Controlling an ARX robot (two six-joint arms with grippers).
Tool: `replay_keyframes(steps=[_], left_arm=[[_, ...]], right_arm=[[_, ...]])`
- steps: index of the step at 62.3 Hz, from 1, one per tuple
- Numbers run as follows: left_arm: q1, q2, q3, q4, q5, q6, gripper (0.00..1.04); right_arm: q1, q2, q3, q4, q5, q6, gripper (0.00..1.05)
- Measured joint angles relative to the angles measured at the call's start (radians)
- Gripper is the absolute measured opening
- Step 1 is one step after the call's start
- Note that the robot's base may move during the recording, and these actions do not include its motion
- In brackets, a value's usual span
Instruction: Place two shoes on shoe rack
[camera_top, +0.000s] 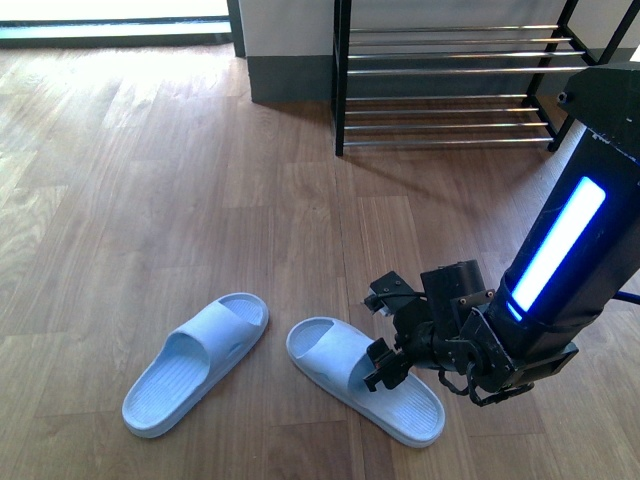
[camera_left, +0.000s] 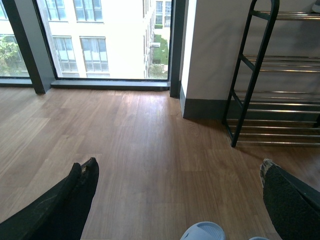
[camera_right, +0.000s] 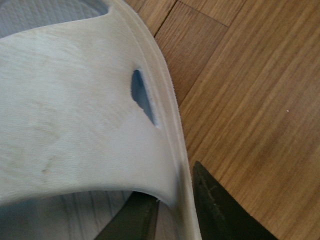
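Two pale blue slide sandals lie on the wood floor in the front view. The right sandal (camera_top: 364, 378) has my right gripper (camera_top: 385, 355) shut on the side of its strap. Up close, the strap wall (camera_right: 95, 125) sits pinched between the two dark fingers (camera_right: 220, 210). The left sandal (camera_top: 197, 362) lies free beside it. My left gripper (camera_left: 177, 200) hangs open above the floor, one sandal's toe (camera_left: 202, 232) just below it. The shoe rack (camera_top: 455, 85) stands against the far wall, with black frames and chrome rods (camera_left: 280, 107).
Bare wood floor stretches between the sandals and the rack. A grey skirting and white wall (camera_top: 285, 60) run behind the rack. A floor-length window (camera_left: 100, 40) with a dark frame lies to the left.
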Motion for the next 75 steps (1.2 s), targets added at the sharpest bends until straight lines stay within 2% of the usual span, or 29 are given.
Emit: replay_keyframes(steps=[4, 15, 23, 32, 41, 53, 64, 75], left_arm=[[0.000, 0.000, 0.000, 0.000, 0.000, 0.000, 0.95], [0.000, 0.000, 0.000, 0.000, 0.000, 0.000, 0.95], [0.000, 0.000, 0.000, 0.000, 0.000, 0.000, 0.95], [0.000, 0.000, 0.000, 0.000, 0.000, 0.000, 0.95], [0.000, 0.000, 0.000, 0.000, 0.000, 0.000, 0.95], [0.000, 0.000, 0.000, 0.000, 0.000, 0.000, 0.95], [0.000, 0.000, 0.000, 0.000, 0.000, 0.000, 0.95], [0.000, 0.000, 0.000, 0.000, 0.000, 0.000, 0.95]], right_arm=[[-0.013, -0.019, -0.018, 0.007, -0.001, 0.006, 0.01], [-0.043, -0.111, -0.106, 0.090, 0.034, 0.060, 0.02], [-0.077, -0.241, -0.204, 0.156, 0.094, 0.127, 0.02], [-0.107, -0.469, -0.409, 0.284, 0.209, 0.202, 0.02], [-0.127, -0.792, -0.686, 0.308, 0.225, 0.251, 0.02], [-0.150, -1.245, -0.943, 0.172, 0.228, 0.309, 0.02], [-0.146, -1.679, -1.086, -0.062, 0.242, 0.338, 0.02], [-0.145, -1.778, -1.099, -0.076, 0.249, 0.342, 0.02]])
